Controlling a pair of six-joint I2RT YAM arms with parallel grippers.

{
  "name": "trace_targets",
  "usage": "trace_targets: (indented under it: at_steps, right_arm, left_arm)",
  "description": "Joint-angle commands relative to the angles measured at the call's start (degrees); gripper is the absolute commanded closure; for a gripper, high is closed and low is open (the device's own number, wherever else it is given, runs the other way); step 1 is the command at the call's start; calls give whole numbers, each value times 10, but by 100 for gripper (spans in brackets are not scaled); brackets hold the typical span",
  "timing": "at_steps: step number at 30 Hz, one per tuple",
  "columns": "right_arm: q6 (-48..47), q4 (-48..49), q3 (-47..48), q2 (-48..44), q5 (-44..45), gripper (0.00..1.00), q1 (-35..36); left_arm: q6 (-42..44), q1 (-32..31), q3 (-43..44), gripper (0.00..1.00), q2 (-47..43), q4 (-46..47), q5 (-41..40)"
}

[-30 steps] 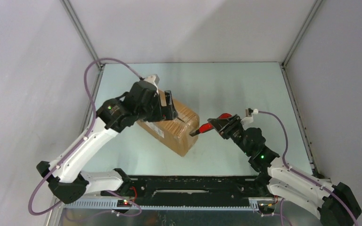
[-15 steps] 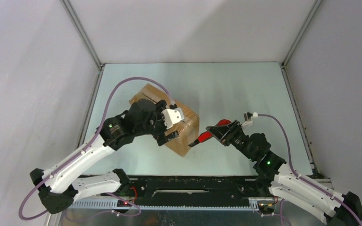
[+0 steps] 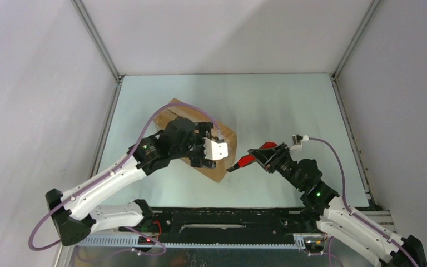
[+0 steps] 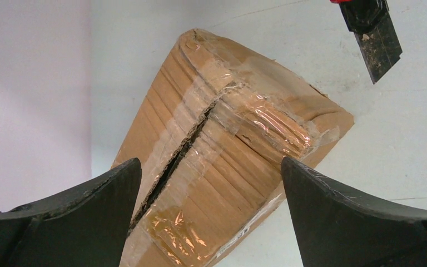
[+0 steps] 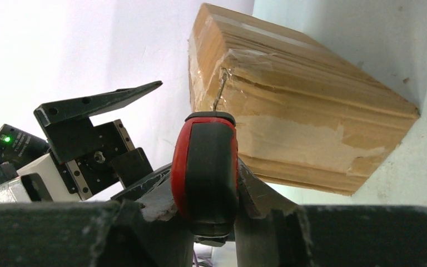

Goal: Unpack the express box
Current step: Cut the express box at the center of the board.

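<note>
Left hand (image 4: 210, 167) hovers, fingers spread, over express box (image 4: 244, 128).

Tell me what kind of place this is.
Probably a robotics lab test cell: blank white panel walls on metal framing, two robot arms bolted at the table edge, one cardboard box.

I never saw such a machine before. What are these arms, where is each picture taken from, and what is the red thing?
These are two robot arms bolted at the near edge of a table. One picture looks down from above; the other two come from a camera on each wrist. On the table lies a brown cardboard box, its taped seam split open. The left gripper hangs open above it, holding nothing. The right gripper is shut on a red-handled knife, its blade near the box's end.
</note>
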Motion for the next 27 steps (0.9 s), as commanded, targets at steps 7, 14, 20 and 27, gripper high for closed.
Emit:
trace_targets:
  at_steps: [7,14,20,27]
  right_arm:
    - [26,84,-16,12,-42,100,-36]
    - [32,124,-10,51,-52,100,-41]
    - [36,135,-5,64,-51,100,-40]
    - [39,131,-9,55,-47,100,-41]
  left_arm:
    - [-54,-22,67,3,4,-88,53]
    - [-64,-52,101,2,7,-120,53]
    - [-31,-53,90,1,39,-135,12]
    - [18,-50,23,0,49,-54,-49]
